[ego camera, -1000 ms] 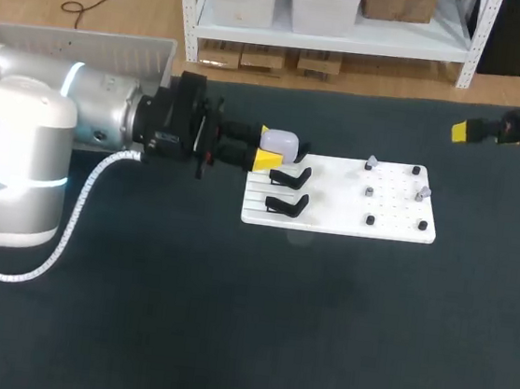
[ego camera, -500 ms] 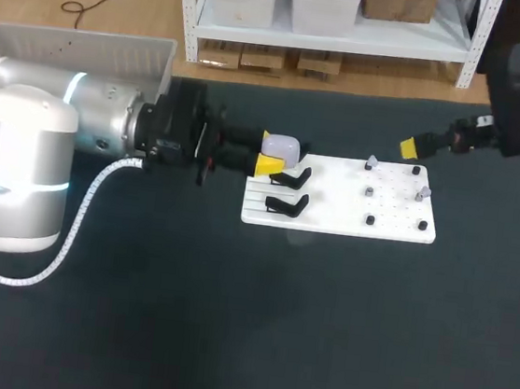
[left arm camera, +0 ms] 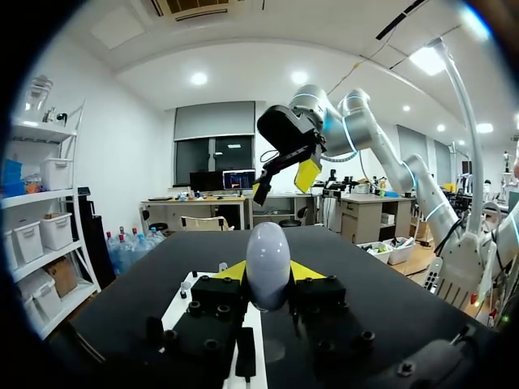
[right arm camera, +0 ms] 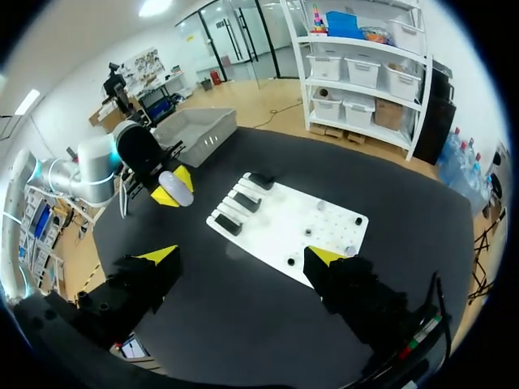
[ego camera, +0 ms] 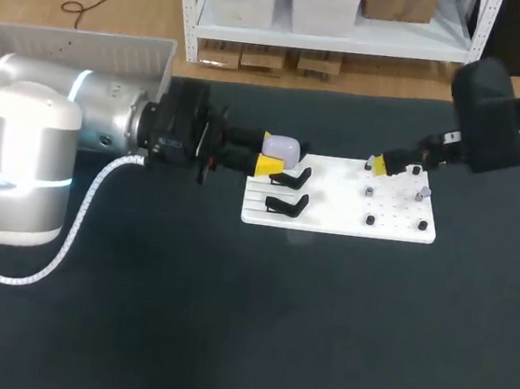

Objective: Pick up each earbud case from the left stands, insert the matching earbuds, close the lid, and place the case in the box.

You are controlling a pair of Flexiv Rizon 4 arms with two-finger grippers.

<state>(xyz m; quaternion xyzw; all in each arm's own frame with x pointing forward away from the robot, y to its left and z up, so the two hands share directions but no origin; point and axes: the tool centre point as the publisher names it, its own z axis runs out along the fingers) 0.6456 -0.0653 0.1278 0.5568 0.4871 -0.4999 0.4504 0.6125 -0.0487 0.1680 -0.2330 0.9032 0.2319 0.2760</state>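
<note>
Head view: left hand [ego camera: 269, 151] is pinching the earbud case [ego camera: 282, 146], hovering at the white board's [ego camera: 332, 218] left edge, above the black stands [ego camera: 289, 177].
Left wrist view: yellow tips are clamping the earbud case on both sides.
Right wrist view: right hand [right arm camera: 242, 256] is hanging over the white board, fingers spread.

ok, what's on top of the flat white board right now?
Black stands at its left end, none holding a case, and small grey and black pieces at its right end. The right gripper covers a spot on the far edge.
</note>
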